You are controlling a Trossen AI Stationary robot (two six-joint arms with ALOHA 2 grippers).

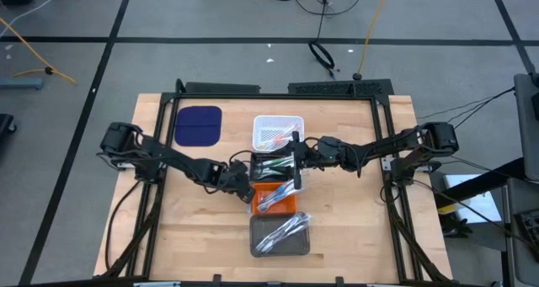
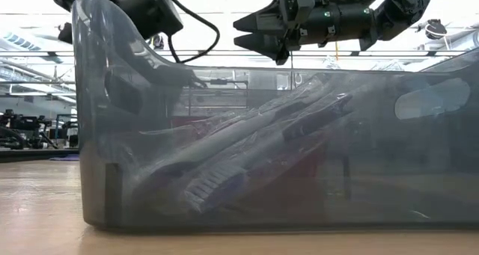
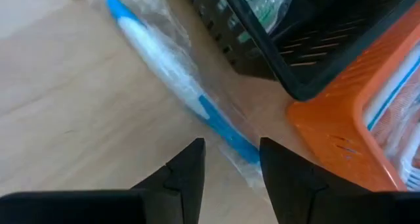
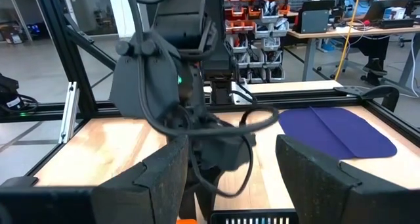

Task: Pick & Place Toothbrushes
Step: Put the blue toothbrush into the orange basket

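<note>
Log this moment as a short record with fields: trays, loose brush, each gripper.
trays: white tray, black tray, orange tray, grey tray, in a row down the table's middle
loose item: blue-and-white wrapped toothbrush lying on the wood beside the black and orange trays
left gripper: open, just above the toothbrush, not holding it
right gripper: open, empty, over the black tray
other: blue pad beside the white tray

Your overhead view: even, bright light, soft faint shadows on table (image 1: 354,203). Your low view: near grey tray (image 2: 254,150) fills frame, translucent wall hazes contents; bright backlight from room behind. Your left wrist view: wrapped toothbrush (image 3: 177,76) soft, blurred, plastic glinting. Right wrist view: foreground dark, background sharp.
</note>
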